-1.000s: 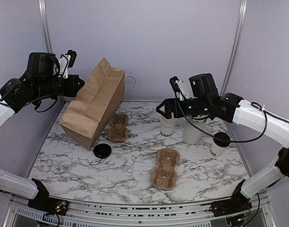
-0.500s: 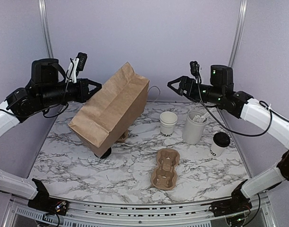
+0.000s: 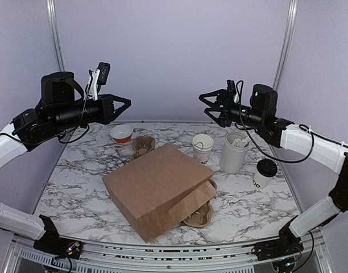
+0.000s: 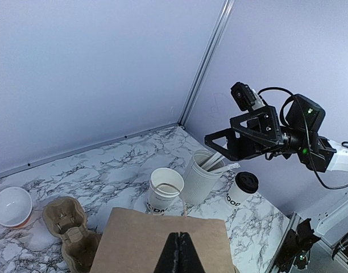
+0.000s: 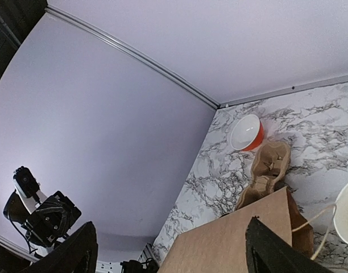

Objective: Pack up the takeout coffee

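Your lidded coffee cup (image 3: 264, 173) stands upright on the bench's (image 3: 77, 187) 3 o'clock side, at 5 o'clock from the right gripper (image 3: 207, 106), which is nearer, its jaws wide and empty. Beyond the toppled paper bag (image 3: 157, 187), the left gripper (image 4: 177, 244) has its jaws shut on nothing.

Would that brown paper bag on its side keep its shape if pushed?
Probably not: the brown paper bag lies slumped, mouth gaping, so looks floppy. Likely light; it may snag on the cardboard cup carrier at its mouth.
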You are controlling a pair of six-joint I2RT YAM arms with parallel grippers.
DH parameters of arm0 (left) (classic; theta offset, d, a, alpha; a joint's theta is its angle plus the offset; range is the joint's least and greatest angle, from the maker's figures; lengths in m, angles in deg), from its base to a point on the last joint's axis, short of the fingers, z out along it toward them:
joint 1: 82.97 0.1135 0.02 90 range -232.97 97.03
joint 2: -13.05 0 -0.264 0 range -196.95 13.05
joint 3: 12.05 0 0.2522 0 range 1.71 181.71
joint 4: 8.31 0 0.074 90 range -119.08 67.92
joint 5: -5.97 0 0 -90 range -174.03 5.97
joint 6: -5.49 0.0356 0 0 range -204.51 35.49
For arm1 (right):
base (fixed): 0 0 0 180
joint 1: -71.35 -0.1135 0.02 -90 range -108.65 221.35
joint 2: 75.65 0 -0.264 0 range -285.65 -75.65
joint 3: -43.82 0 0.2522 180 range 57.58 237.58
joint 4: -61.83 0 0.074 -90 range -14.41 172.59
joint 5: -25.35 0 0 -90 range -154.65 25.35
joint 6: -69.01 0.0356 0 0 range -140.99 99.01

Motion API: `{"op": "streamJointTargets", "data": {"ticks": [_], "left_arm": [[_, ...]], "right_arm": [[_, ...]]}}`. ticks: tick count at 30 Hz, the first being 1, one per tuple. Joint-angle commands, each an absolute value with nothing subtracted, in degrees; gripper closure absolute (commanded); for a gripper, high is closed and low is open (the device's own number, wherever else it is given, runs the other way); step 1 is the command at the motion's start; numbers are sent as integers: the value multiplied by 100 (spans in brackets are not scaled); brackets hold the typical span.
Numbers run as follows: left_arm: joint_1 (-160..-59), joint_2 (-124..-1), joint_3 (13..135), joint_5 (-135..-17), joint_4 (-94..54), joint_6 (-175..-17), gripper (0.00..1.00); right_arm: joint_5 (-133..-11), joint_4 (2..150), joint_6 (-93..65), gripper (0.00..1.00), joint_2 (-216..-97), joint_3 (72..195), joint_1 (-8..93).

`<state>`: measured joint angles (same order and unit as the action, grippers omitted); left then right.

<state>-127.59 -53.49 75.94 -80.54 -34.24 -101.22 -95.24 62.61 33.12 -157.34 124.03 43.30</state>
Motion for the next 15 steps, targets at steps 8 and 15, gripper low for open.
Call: {"op": "streamJointTargets", "data": {"ticks": [8,15], "left_arm": [[-12841,-5797,7220,-7469,-3886,-10751,89],[-12841,-5451,6590,-7233,-3974,-11092,80]], "right_arm": [[-9006,8973,1130,13,-15036,12367,4232],[-8904,10042,444,13,-14742,11921,4233]]}}
